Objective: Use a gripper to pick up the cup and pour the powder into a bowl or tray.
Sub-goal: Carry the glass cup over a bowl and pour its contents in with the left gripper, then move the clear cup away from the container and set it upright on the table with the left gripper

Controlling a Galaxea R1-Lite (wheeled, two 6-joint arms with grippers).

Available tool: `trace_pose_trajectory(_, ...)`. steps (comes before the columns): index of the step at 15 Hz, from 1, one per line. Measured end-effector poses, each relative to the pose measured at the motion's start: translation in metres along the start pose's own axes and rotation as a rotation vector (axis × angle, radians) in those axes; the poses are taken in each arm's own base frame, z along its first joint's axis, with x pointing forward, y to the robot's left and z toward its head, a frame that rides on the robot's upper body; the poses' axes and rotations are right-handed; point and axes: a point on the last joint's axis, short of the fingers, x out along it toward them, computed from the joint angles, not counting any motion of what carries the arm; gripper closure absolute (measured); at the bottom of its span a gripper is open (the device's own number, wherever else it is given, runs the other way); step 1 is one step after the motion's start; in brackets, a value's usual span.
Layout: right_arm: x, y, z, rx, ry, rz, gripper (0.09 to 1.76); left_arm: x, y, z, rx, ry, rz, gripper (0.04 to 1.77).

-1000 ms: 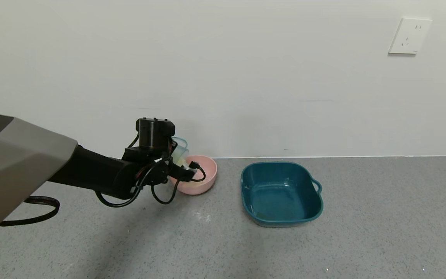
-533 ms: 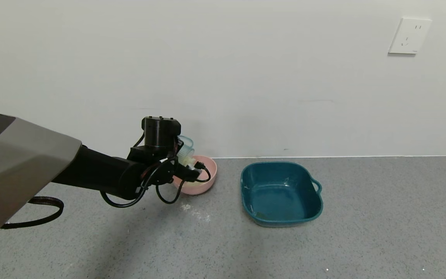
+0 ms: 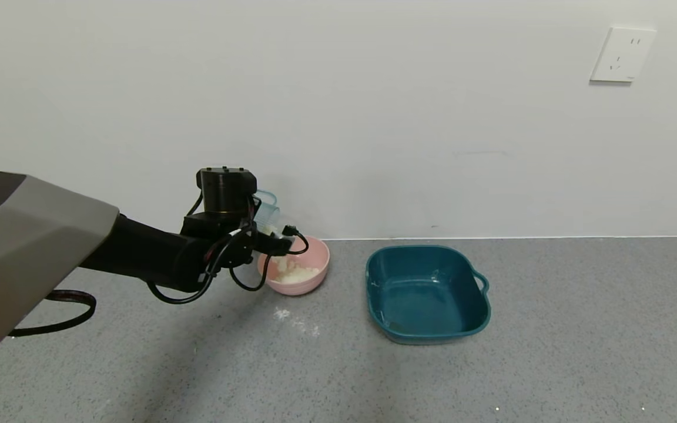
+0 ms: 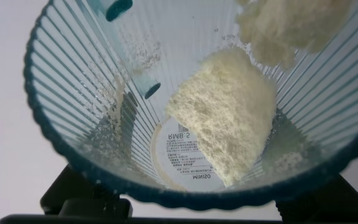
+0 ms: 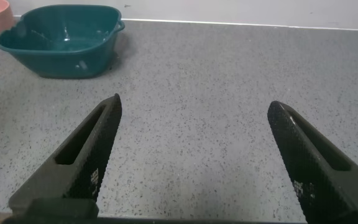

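My left gripper is shut on the ribbed pale blue-green cup and holds it tilted above the left rim of the pink bowl. White powder lies heaped in the bowl. In the left wrist view the cup fills the picture, with a clump of powder stuck to its inner wall and its label showing through the bottom. My right gripper is open and empty over bare table top; it is out of the head view.
A dark teal square tray with a handle stands right of the bowl, also in the right wrist view. Spilled powder specks lie in front of the bowl. A white wall runs close behind.
My left gripper has drawn back left and slightly up with the cup, uncovering the bowl. A heap of powder now shows in the bowl.
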Motion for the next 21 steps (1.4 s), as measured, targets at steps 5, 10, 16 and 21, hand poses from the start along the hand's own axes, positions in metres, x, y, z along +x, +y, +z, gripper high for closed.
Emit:
trace_pose_trajectory(5, 0.000, 0.000, 0.000, 0.000, 0.000, 0.000, 0.14, 0.002, -0.011, -0.002, -0.225, -0.007, -0.049, 0.51)
trace_pose_trajectory(10, 0.000, 0.000, 0.000, 0.000, 0.000, 0.000, 0.14, -0.010, -0.020, 0.001, -0.493, -0.052, -0.169, 0.51)
trace_pose_trajectory(16, 0.000, 0.000, 0.000, 0.000, 0.000, 0.000, 0.14, -0.016, -0.016, -0.013, -0.843, -0.095, -0.184, 0.51)
trace_pose_trajectory(21, 0.000, 0.000, 0.000, 0.000, 0.000, 0.000, 0.14, -0.021, -0.016, -0.027, -1.211, -0.123, -0.221, 0.51)
